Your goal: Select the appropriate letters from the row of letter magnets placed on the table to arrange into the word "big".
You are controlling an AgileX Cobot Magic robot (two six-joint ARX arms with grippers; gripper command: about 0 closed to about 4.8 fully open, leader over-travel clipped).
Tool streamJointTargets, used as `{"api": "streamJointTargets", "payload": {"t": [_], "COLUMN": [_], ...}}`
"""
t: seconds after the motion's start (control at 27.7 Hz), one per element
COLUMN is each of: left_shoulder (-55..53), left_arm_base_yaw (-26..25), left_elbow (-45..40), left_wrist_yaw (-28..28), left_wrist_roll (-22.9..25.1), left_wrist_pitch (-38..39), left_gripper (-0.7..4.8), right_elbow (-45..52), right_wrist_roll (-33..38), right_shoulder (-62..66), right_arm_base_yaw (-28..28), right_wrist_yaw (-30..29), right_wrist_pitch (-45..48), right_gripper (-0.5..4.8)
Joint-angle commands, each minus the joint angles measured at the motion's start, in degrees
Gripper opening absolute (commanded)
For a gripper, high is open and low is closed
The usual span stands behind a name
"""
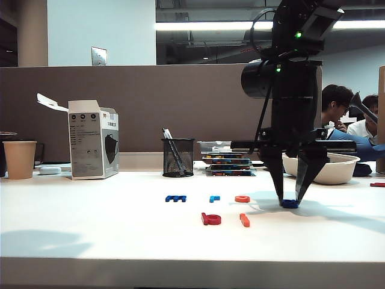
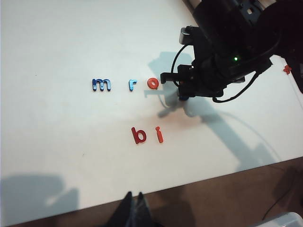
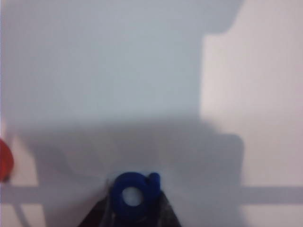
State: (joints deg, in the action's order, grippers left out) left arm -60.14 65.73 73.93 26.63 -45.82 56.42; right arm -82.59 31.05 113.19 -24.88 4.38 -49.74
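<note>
White surface (image 1: 90,235), wide and smooth, bounded at the back by a grey-brown partition (image 1: 150,102) with an office ceiling and seated people beyond. Along the rear edge, from the exterior view's left: a paper cup (image 1: 19,159), an opened white carton (image 1: 93,139), a black mesh pen holder (image 1: 178,157), a stack of coloured trays (image 1: 228,164) and a white bowl (image 1: 334,168). The front edge of the surface is bare, and wide open room lies to the left of the letters; the left wrist view shows the near edge close below the arranged pair.

Right arm (image 1: 295,90): black, standing upright over the right end of the row, wrist pointing straight down. Right hand (image 1: 290,201): fingertips at the surface, clenched from both sides on the dark blue letter g (image 3: 132,196), which lies flat on the surface between them, as the right wrist view shows.

Left hand (image 2: 133,204): held well above the near edge, clear of everything, its two dark fingertips pressed together with nothing between them.

Row of letter magnets, back line: dark blue m (image 2: 101,84), light blue r (image 2: 132,84), orange o (image 2: 152,83), with the g just beyond the o under the right hand. Front line, nearer the edge: red b (image 2: 138,135) and orange i (image 2: 160,135), side by side, apart from each other, with open surface to the right of the i.
</note>
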Motion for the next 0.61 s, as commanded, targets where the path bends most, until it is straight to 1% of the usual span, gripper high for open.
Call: {"api": "streamJointTargets", "payload": {"t": [0.04, 0.4, 0.61], "left_shoulder": [0.11, 0.11, 0.11], "left_arm_base_yaw": [-0.07, -0.07, -0.04], "left_elbow": [0.22, 0.22, 0.22], "left_wrist_yaw": [0.37, 0.37, 0.37], "left_wrist_roll": [0.39, 0.39, 0.39], "left_wrist_pitch": [-0.35, -0.33, -0.35], "left_gripper": [-0.05, -0.05, -0.05], "right_elbow": [0.33, 0.35, 0.39], "right_wrist_roll": [-0.07, -1.14, -1.44], "right_shoulder": [0.02, -4.76, -6.19], "right_arm_base_yaw": [-0.55, -2.38, -3.98], "right_wrist_yaw": [-0.94, -0.90, -1.33], "right_wrist_pitch": [-3.69, -4.02, -6.25], "right_gripper": [0.94, 0.94, 0.94]}}
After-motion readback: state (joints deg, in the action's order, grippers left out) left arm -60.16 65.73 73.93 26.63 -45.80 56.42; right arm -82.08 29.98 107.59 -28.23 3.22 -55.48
